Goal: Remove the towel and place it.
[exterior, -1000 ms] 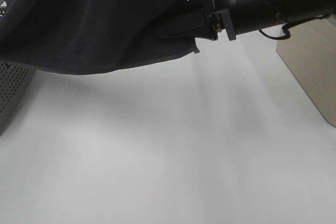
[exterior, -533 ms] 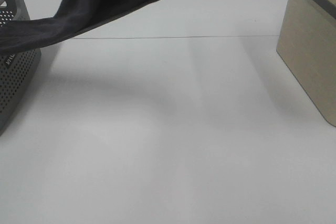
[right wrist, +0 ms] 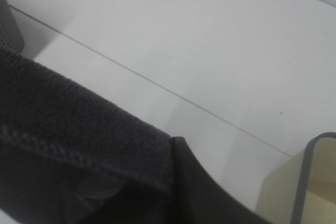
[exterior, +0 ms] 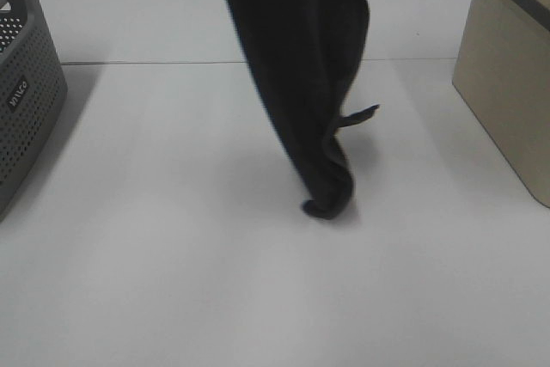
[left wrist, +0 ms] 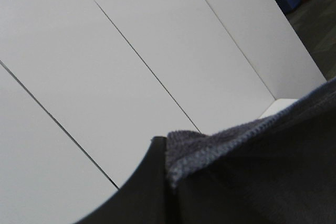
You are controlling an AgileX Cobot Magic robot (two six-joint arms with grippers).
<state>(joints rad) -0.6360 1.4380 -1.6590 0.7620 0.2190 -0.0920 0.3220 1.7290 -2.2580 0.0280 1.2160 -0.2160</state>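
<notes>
Both arms were raised above the high camera's frame, so only the wrist views showed them: the left gripper [left wrist: 166, 155] and the right gripper [right wrist: 175, 153] were each clamped on a hem of the towel [exterior: 296, 83]. A second before, the towel had spread wide from the grey basket [exterior: 26, 100], with neither arm in sight. Now it hung as a narrow column over the middle of the table [exterior: 172, 281], its curled lower end apparently touching the surface. The high view alone showed this, but the right wrist view also showed the beige box [exterior: 507, 100].
</notes>
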